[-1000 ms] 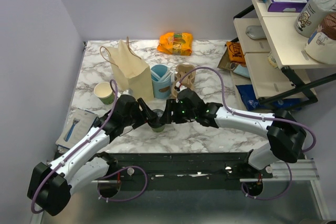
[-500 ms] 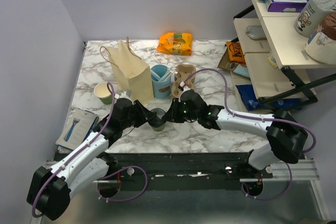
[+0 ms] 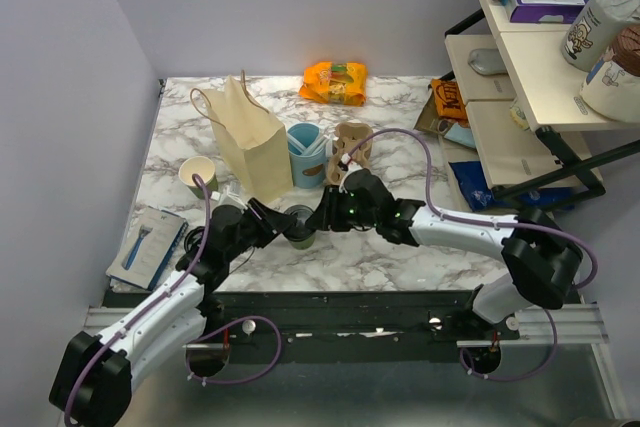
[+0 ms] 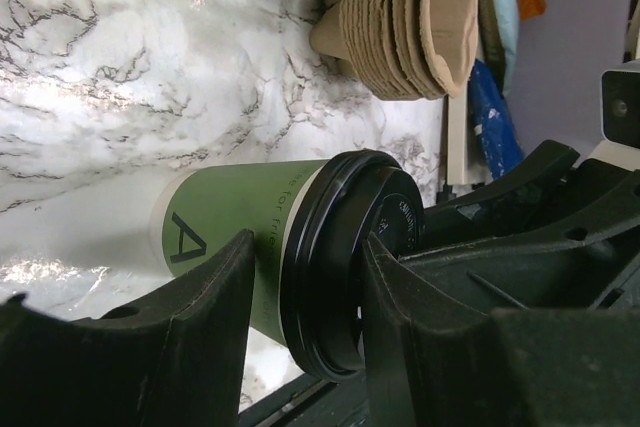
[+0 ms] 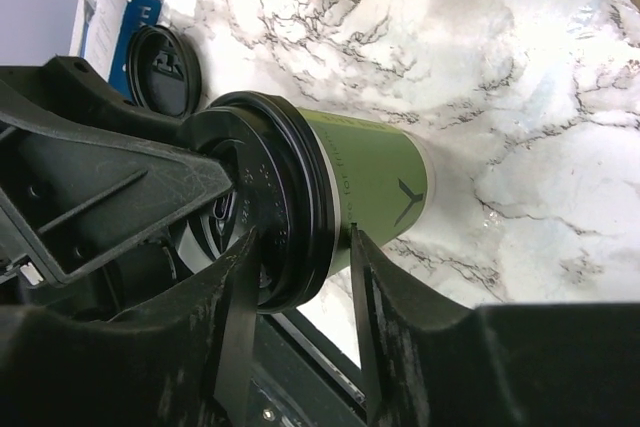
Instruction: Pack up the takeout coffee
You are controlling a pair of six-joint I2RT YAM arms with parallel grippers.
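The takeout coffee (image 3: pixel 298 227), a green paper cup with a black lid, stands upright on the marble table between both grippers. My left gripper (image 3: pixel 272 219) is at its left side. In the left wrist view the cup (image 4: pixel 235 237) lies across the frame, and the narrow-parted jaws grip the lid rim (image 4: pixel 310 277). My right gripper (image 3: pixel 320 215) is at the cup's right side. In the right wrist view its jaws straddle the lid (image 5: pixel 290 207), with the cup body (image 5: pixel 375 182) beyond them. The tan paper bag (image 3: pixel 250 142) stands open behind.
A light-blue cup (image 3: pixel 307 152) and a stack of cardboard holders (image 3: pixel 352 145) stand behind the coffee. A lidless green-and-white cup (image 3: pixel 198 175), a loose black lid (image 5: pixel 160 69) and a blue packet (image 3: pixel 147 242) are at the left. A shelf (image 3: pixel 520 77) stands at the right.
My left gripper has turned a little, its fingers still at the cup. The cup has stayed in about the same place. The right arm has barely moved.
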